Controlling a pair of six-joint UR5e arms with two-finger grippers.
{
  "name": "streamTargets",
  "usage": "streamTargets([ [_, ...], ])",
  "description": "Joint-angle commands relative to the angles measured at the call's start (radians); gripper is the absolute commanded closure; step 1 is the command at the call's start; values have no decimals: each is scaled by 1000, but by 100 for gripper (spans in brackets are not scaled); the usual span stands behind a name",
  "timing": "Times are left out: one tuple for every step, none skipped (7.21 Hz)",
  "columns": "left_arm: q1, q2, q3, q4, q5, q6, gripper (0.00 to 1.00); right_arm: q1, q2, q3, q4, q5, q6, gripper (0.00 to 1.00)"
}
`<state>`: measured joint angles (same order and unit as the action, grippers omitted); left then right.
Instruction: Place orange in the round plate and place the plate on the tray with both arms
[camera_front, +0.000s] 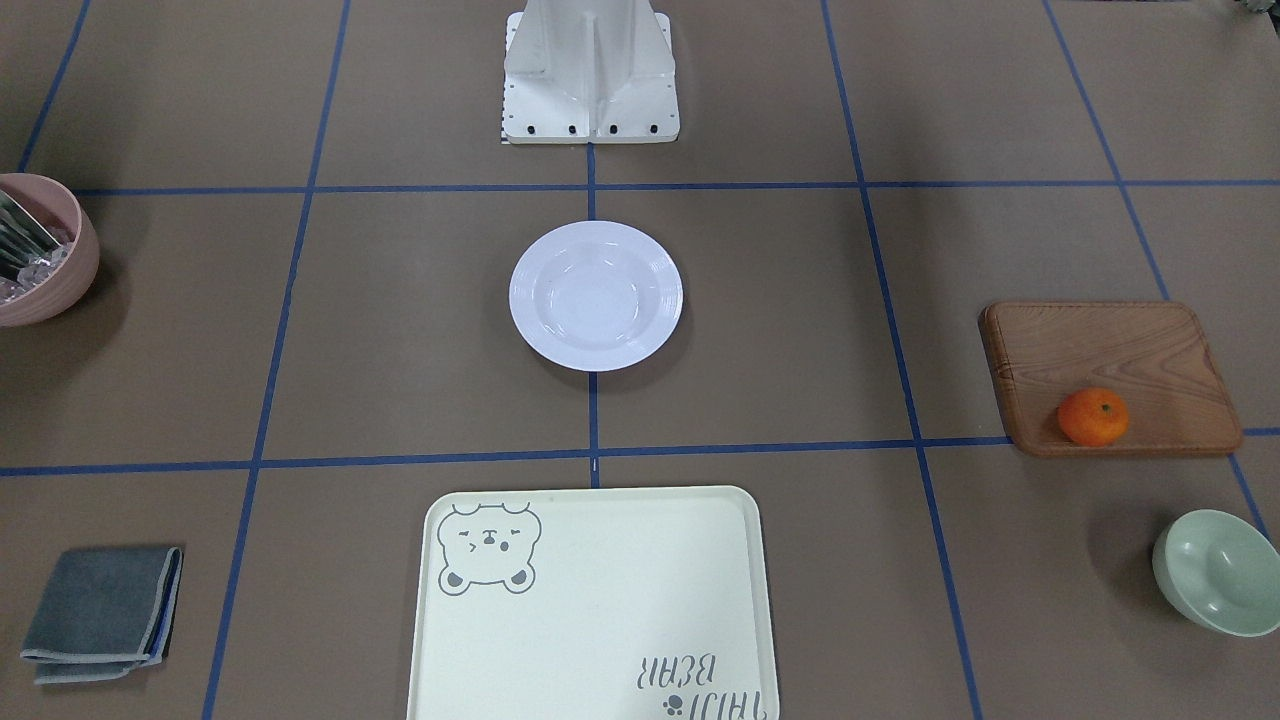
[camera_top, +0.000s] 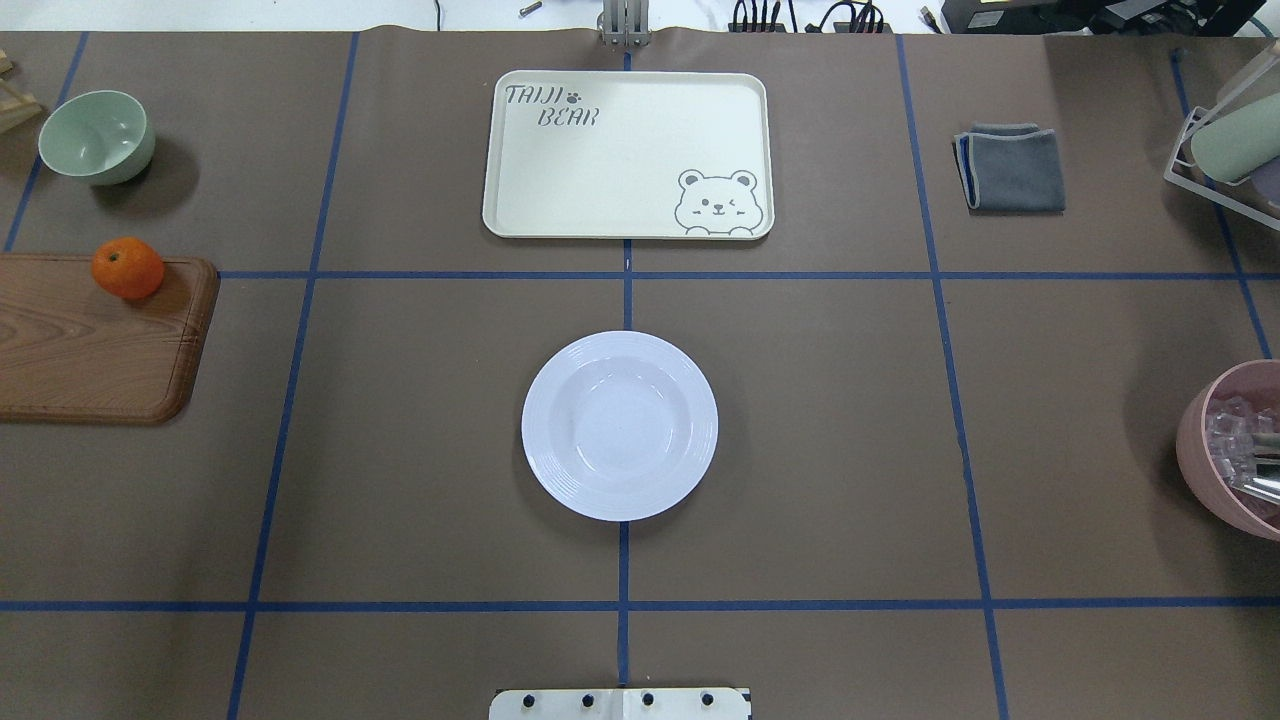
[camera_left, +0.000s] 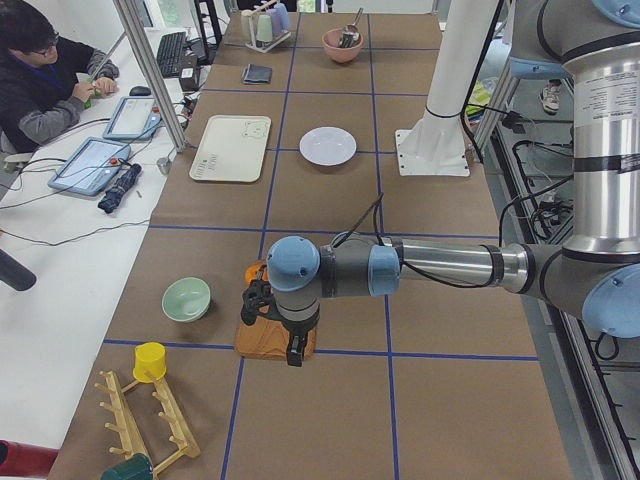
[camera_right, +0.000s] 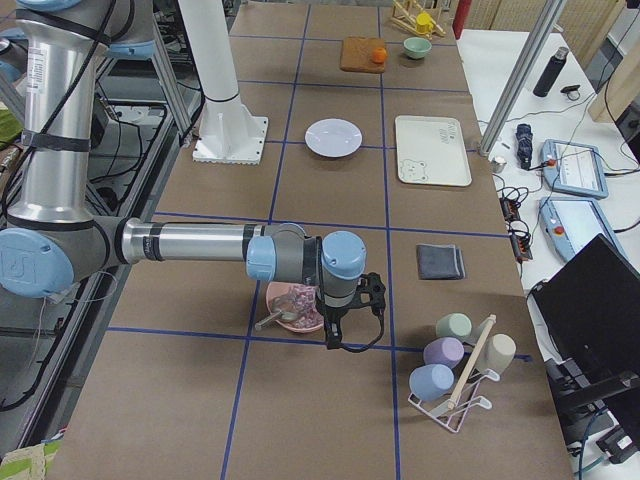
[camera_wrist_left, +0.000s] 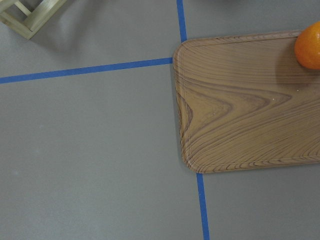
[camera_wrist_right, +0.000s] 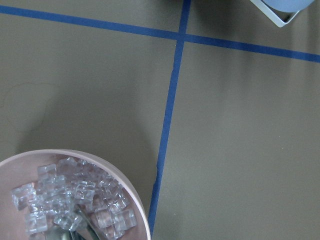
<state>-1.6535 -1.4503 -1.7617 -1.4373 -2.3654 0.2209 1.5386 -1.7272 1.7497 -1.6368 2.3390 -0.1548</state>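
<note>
The orange (camera_top: 128, 268) rests on a corner of a brown wooden board (camera_top: 90, 340), far left in the overhead view and at the top right edge of the left wrist view (camera_wrist_left: 309, 46). The round plate (camera_top: 619, 425) lies with nothing in it at the table's middle. Beyond it is the tray (camera_top: 628, 155), bare. My left gripper (camera_left: 265, 308) hangs above the board's end, close to the orange. My right gripper (camera_right: 355, 305) hovers beside the pink bowl. Both show only in the side views, and both are wide open.
A pale green bowl (camera_top: 97, 135) stands behind the board. A pink bowl (camera_top: 1195, 440) with ice cubes and a utensil sits at the far right. A folded grey cloth (camera_top: 1010, 168) lies right of the tray. A cup rack (camera_right: 455, 375) and a wooden peg rack (camera_left: 150, 420) occupy the table's ends.
</note>
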Motion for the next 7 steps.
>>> streamTargets([
  [0, 2, -1, 2, 2, 0, 0, 0, 0, 1, 0, -1, -2, 0],
  [0, 2, -5, 0, 0, -2, 0, 0, 0, 1, 0, -1, -2, 0],
  [0, 2, -10, -2, 0, 2, 0, 0, 0, 5, 0, -1, -2, 0],
  [0, 2, -24, -6, 6, 0, 0, 0, 1, 13, 11, 0, 0, 0],
  [0, -13, -27, -8, 61, 0, 0, 0, -3, -1, 123, -1, -2, 0],
  [0, -30, -36, -18, 87, -8, 0, 0, -14, -36, 278, 0, 4, 0],
  [0, -33, -67, -26, 86, -9, 0, 0, -18, -51, 405, 2, 14, 0],
])
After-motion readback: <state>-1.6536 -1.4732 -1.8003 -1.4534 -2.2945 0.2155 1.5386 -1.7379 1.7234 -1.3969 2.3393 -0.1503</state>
